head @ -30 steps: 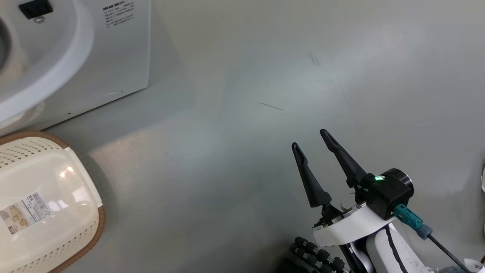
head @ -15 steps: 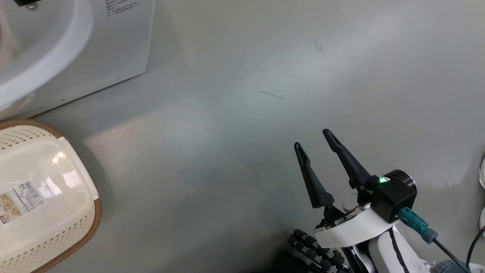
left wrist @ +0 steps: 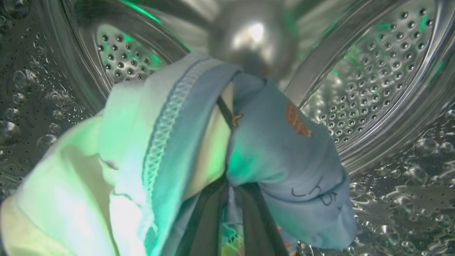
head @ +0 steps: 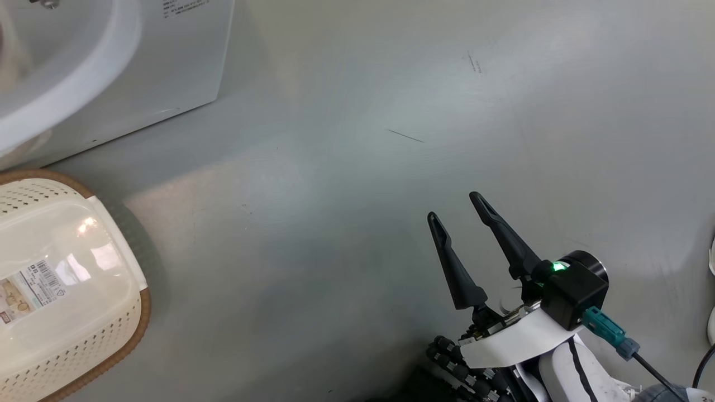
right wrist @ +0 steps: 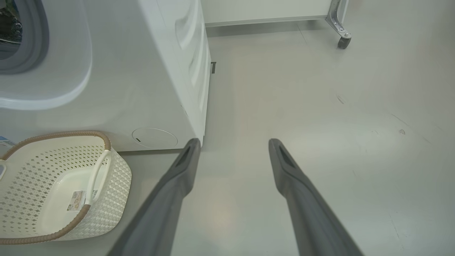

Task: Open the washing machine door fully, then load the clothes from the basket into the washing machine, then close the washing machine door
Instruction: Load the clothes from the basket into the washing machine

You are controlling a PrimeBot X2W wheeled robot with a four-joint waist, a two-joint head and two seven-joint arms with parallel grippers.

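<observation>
Single items
One washing machine (head: 179,61), one basket (head: 95,352) at eight o'clock, one bundle of clothes (left wrist: 284,149), one caster wheel (right wrist: 344,42).

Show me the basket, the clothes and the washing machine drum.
basket (right wrist: 32,181), right wrist view, perforated inner wall.
clothes (left wrist: 280,153), left wrist view, light blue fabric.
washing machine drum (left wrist: 373,71), left wrist view, perforated steel wall.

The head camera has shifted: the washing machine (head: 167,67) and basket (head: 95,340) sit slightly higher in frame.
</observation>
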